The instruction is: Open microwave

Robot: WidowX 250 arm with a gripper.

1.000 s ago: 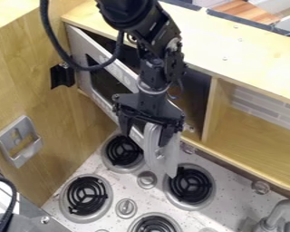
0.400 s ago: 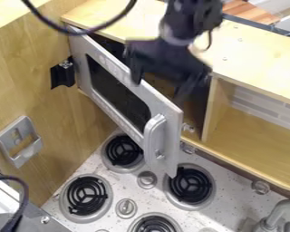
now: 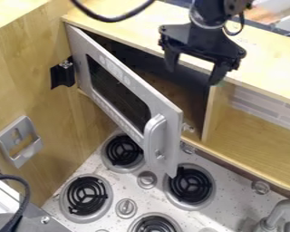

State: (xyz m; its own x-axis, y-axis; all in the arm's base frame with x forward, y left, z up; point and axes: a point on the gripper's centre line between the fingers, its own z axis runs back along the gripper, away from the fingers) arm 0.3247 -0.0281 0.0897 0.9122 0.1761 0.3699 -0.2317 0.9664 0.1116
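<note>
Silver microwave door stood ajar, black claw apart from it

With twelve o'clock at the view's top, the microwave door (image 3: 138, 122) was swung outward. Its hinged side lay toward half past ten, and its free edge stood near the centre, leaving a wedge of open room between it and the microwave's opening (image 3: 162, 79). The door handle (image 3: 152, 140) was at six o'clock, close to centre, above the stove top (image 3: 168, 205). At one o'clock, the gripper (image 3: 193, 76) hung by the front lip of the wooden cabinet top (image 3: 265, 59). Its two fingers were spread wide, with nothing between them, and a gap separated them from the handle. Toward half past two, a wooden divider (image 3: 213, 108) bounded the opening; beyond it, at three o'clock, an open shelf (image 3: 256, 129) reached toward the view's edge.

Deep shadow made the microwave's interior hard to make out, and the door covered part of the opening. The top edge cut off the arm. The bottom edge cut off a burner (image 3: 153, 224) at six o'clock, and the faucet (image 3: 283, 208), between four and five, was also cropped.
</note>
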